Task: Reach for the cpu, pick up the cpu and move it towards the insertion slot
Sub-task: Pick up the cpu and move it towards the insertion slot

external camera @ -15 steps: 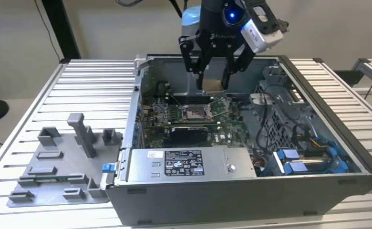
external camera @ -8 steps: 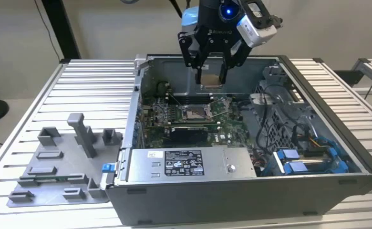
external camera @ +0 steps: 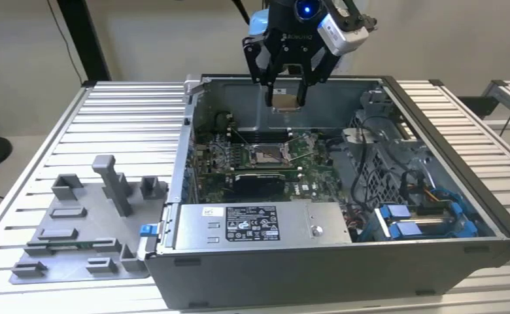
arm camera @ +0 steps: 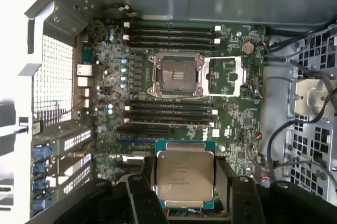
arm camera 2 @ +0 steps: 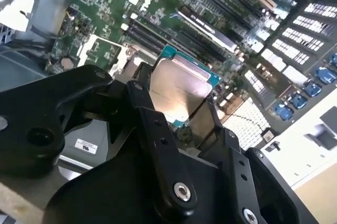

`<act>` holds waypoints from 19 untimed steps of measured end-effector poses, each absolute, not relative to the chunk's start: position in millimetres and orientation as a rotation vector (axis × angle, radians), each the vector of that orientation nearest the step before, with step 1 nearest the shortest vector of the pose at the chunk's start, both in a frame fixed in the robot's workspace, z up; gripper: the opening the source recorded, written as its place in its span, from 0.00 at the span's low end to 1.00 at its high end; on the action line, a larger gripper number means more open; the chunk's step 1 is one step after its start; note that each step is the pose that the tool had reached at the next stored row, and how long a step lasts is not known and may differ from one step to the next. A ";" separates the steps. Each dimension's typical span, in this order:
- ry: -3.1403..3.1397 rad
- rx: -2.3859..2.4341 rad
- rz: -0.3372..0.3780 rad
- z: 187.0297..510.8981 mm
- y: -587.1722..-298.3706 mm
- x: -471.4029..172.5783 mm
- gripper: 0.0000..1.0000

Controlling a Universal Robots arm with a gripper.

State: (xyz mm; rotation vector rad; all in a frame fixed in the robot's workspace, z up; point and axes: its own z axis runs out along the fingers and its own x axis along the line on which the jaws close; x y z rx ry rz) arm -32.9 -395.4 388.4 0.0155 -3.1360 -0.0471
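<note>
My gripper (external camera: 288, 98) hangs above the open computer case, over its board, shut on the cpu (external camera: 285, 100), a thin square chip with a silvery face. In both wrist views the cpu (arm camera: 185, 175) (arm camera 2: 178, 90) sits flat between the black fingers (arm camera: 147, 172), held by its edges. The insertion slot (arm camera: 177, 75), a silver metal-framed socket with a dark centre, lies open on the green board, some way from the chip. In the exterior view the insertion slot (external camera: 265, 154) is below the gripper and farther from the camera.
The case (external camera: 342, 261) stands on a slatted metal table (external camera: 124, 124). A grey box with a white label (external camera: 255, 222) fills its front. Cables and blue connectors (external camera: 412, 219) crowd the exterior view's right. A grey fixture plate with posts (external camera: 89, 222) lies at the left.
</note>
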 end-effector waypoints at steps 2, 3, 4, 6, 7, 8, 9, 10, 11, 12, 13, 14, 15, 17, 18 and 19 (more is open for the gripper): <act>-3.136 0.015 -0.047 387.8 -388.8 -33.4 0.00; -3.136 0.015 -0.047 387.5 -385.4 -33.8 0.00; -3.136 0.015 -0.047 387.2 -381.9 -34.1 0.00; -3.136 0.015 -0.047 386.6 -375.5 -34.7 0.00; -3.136 0.015 -0.047 386.2 -371.9 -34.9 0.00; -3.136 0.015 -0.047 385.9 -368.5 -35.1 0.00; -3.136 0.015 -0.047 385.7 -365.1 -35.3 0.00; -3.136 0.015 -0.047 385.4 -362.0 -35.5 0.00; -3.136 0.016 -0.047 384.9 -358.6 -35.5 0.00; -3.136 0.016 -0.047 384.6 -355.3 -35.7 0.00; -3.136 0.016 -0.047 384.2 -352.5 -35.8 0.00; -3.136 0.015 -0.047 383.8 -349.4 -35.9 0.00; -3.136 0.015 -0.047 383.4 -346.3 -36.0 0.00; -3.136 0.015 -0.047 382.6 -340.6 -36.0 0.00; -3.136 0.015 -0.047 382.2 -338.0 -36.0 0.00; -3.136 0.016 -0.047 381.9 -335.5 -36.1 0.00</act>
